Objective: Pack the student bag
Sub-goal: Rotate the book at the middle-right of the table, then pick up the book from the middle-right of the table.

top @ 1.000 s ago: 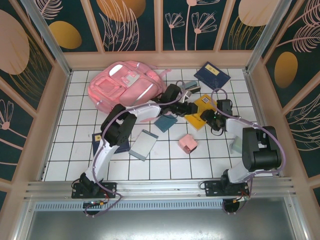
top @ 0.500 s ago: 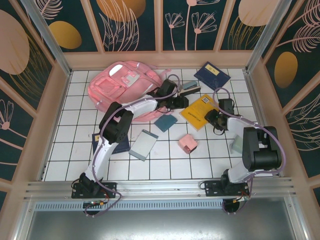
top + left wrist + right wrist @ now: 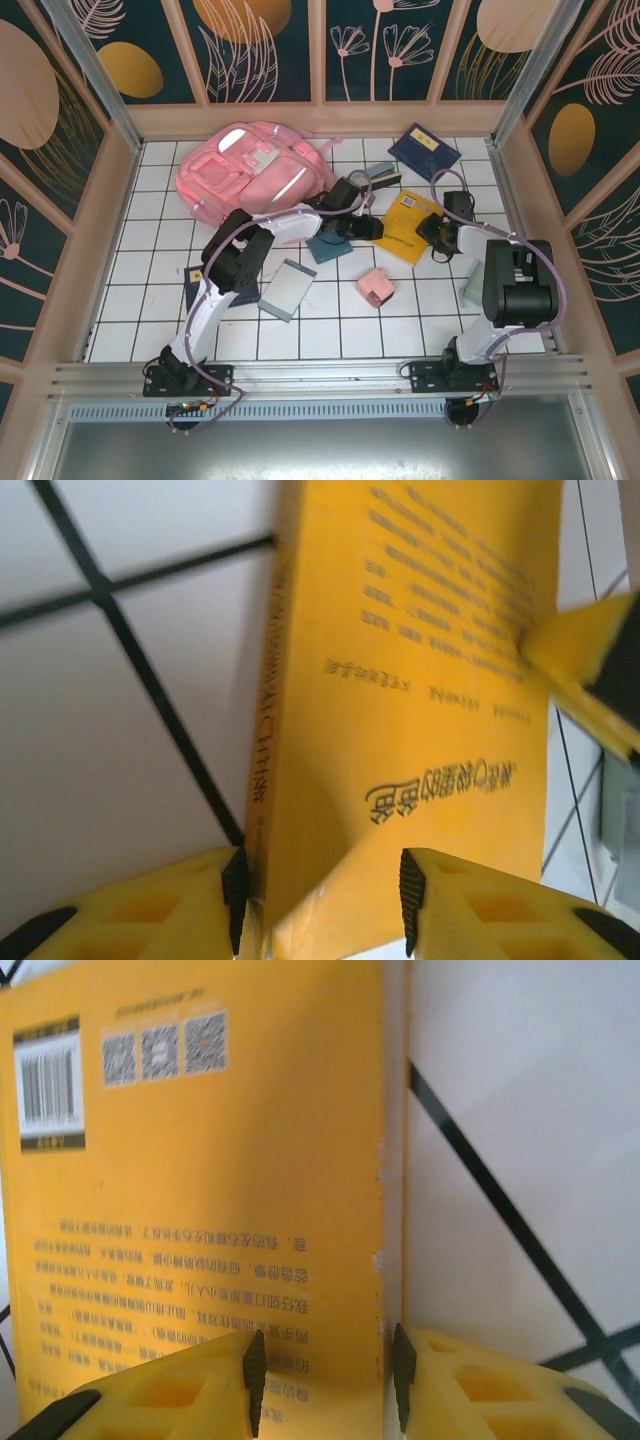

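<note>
Straddling opposite edges of a yellow book (image 3: 405, 228), both tools stand partway closed: the left tool (image 3: 320, 900) around its spine corner, the right tool (image 3: 325, 1380) around its page edge. Whether either truly clamps it, I cannot tell. The student bag (image 3: 250, 175) lies on the desk (image 3: 150, 300), far left, near the back wall.
</note>
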Controlling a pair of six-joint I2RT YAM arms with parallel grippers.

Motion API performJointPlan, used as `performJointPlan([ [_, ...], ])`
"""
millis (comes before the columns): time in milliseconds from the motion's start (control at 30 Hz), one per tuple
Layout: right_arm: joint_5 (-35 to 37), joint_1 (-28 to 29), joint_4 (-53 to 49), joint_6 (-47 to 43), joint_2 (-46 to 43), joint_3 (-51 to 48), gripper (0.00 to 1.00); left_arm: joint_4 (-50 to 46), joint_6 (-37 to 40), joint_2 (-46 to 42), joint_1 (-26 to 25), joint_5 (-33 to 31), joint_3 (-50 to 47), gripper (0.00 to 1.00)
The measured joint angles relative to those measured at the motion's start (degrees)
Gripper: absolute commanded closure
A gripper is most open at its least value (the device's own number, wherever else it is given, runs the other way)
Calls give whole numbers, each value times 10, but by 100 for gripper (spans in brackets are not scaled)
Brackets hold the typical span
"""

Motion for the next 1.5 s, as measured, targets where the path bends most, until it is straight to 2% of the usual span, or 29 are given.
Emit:
performJointPlan([
  [200,-9,-8,3,-17,7,9,55,-19,3,-8,-14,-2,-5,53],
  [400,-5,-8,-10,-18,5,9,53,-35,-4,-8,5,-34,25,51],
  [667,0,-8,-17,-22,4,9,52,-67,-6,50,19,-62,145,51],
  [800,-5,-4,-16,-22,8,9,53,-82,-9,78,17,-58,151,52],
  [1333,-48,25,25,-15,31,19,55,-95,-15,80,14,-40,158,55],
  [1500,-50,25,25,-10,32,21,55,-36,-61,70,27,5,120,56],
])
